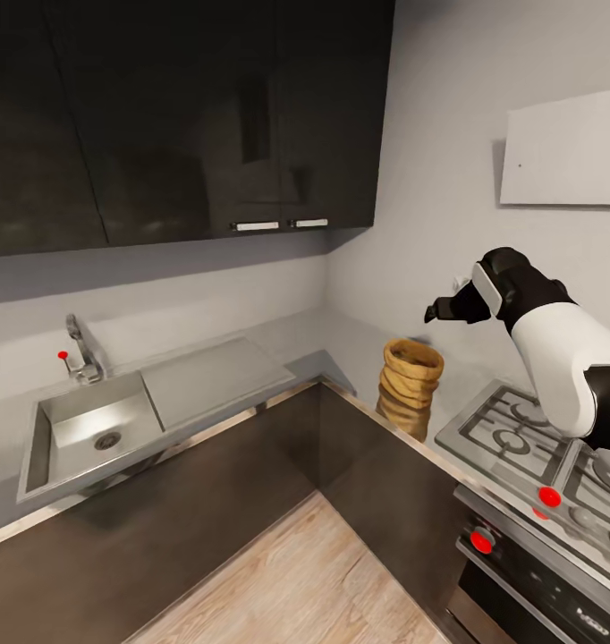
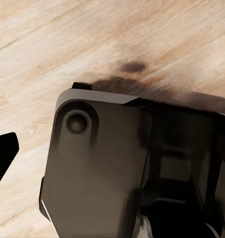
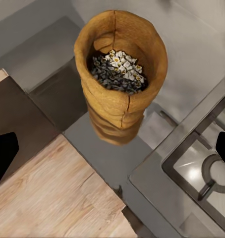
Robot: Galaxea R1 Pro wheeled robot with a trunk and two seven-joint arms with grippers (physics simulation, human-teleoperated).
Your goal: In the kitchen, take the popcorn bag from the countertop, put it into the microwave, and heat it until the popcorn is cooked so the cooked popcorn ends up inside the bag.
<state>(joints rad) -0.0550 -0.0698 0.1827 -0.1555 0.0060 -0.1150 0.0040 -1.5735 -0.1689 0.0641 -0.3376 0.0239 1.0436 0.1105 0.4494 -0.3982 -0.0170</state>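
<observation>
Hovering above upright popcorn bag (image 1: 410, 385) on countertop (image 1: 359, 344): right pincer (image 1: 444, 309), spread wide, apart from bag; kernels (image 3: 116, 71) inside.

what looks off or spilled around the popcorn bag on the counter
Nothing stands out. The popcorn bag stands upright on the steel countertop beside the gas hob, mouth open, kernels all inside and none spilled. Its creases look like ordinary folds. The right claw hovers above it.
</observation>
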